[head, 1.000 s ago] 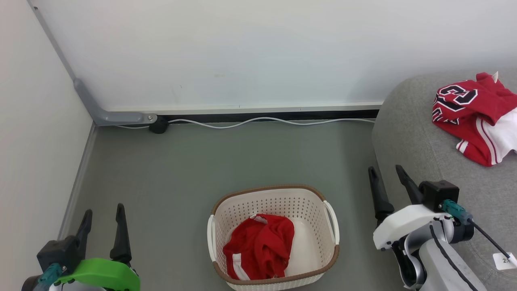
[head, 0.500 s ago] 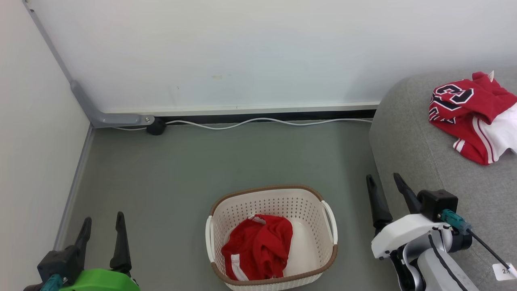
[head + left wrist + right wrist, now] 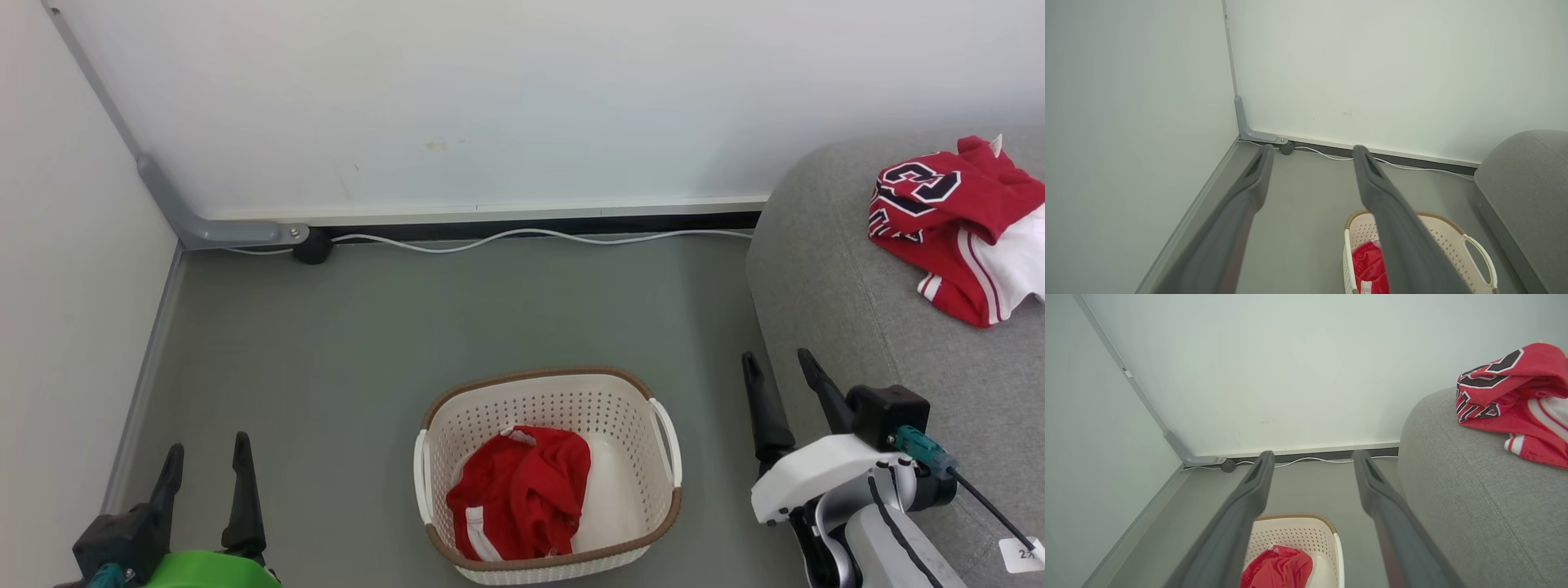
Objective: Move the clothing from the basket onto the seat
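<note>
Grey-green floor (image 3: 490,327), room corner, pale walls. Nearest the camera is the L pincer (image 3: 208,443), fingers spread wide, nothing btwn them, hanging over bare floor. R pincer (image 3: 775,355) is also spread wide & empty, its tips just beside the rounded near edge of the sofa (image 3: 824,269).

Basket (image 3: 539,377) sits on the floor btwn the two pincers, nearer the R one and off to its left, well right of the L pincer. Inside is one crumpled red garment (image 3: 522,490) w/ white stripes, bunched toward the side facing the L pincer. The side facing the R pincer shows bare white bottom. Neither pincer touches basket or cloth.

Further out, right of & beyond the R pincer, a red jersey (image 3: 947,204) w/ black-and-white lettering lies on top of the sofa, w/ red-and-white striped cloth against it; can't tell if that's one piece or two. Farthest off, a white cable (image 3: 531,237) runs along the foot of the back wall.

Progress, my read: part done. Some clothing is already on the sofa, and one piece is left in the basket. To do: reach in, pinch the red garment, lift, carry it over onto the sofa. R pincer looks better placed for that.
</note>
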{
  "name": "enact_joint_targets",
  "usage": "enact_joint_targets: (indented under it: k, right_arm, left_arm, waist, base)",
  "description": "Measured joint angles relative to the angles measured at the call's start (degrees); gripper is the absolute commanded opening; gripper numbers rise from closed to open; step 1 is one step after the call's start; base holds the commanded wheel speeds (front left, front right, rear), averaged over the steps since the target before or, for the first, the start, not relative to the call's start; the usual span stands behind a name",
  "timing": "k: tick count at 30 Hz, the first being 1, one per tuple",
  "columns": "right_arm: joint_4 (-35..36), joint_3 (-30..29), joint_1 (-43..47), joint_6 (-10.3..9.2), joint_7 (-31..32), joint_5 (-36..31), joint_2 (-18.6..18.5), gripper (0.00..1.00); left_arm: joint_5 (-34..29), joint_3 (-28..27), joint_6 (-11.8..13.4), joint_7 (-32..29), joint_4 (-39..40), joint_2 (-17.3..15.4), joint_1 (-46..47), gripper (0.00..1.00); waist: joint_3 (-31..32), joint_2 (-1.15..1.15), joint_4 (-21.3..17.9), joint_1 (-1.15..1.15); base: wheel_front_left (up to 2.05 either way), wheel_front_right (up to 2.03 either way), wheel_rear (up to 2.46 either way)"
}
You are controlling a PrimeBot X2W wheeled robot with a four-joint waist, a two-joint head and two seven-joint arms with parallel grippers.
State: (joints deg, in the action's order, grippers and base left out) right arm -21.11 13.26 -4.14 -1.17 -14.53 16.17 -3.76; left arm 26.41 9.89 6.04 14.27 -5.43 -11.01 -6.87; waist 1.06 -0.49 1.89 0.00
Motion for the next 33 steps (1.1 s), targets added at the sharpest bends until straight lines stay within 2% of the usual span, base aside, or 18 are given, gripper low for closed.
enact_joint_targets:
  k: [15,18,33]
  right_arm:
    - [2.2,-0.9,-0.1,-0.93,0.0,0.0,-0.6,1.00]
    - [3.3,-0.9,-0.8,-0.93,0.0,0.0,-0.7,1.00]
    - [8.4,-0.9,-12.4,-0.81,0.5,-0.8,-1.8,1.00]
  left_arm:
    - [-2.0,-0.2,-0.6,0.0,1.0,0.2,-0.1,1.00]
    - [-2.1,0.4,-1.5,0.0,1.5,0.2,0.5,1.00]
    - [-3.6,7.0,-4.4,-2.3,-2.0,2.2,11.5,1.00]
  waist:
    - [-3.0,0.00,-0.3,0.00]
    - [-4.5,0.00,-0.4,0.00]
    - [-14.9,0.00,-3.0,0.00]
  base:
    - [0.00,0.00,0.00]
    - [0.00,0.00,0.00]
    - [0.00,0.00,0.00]
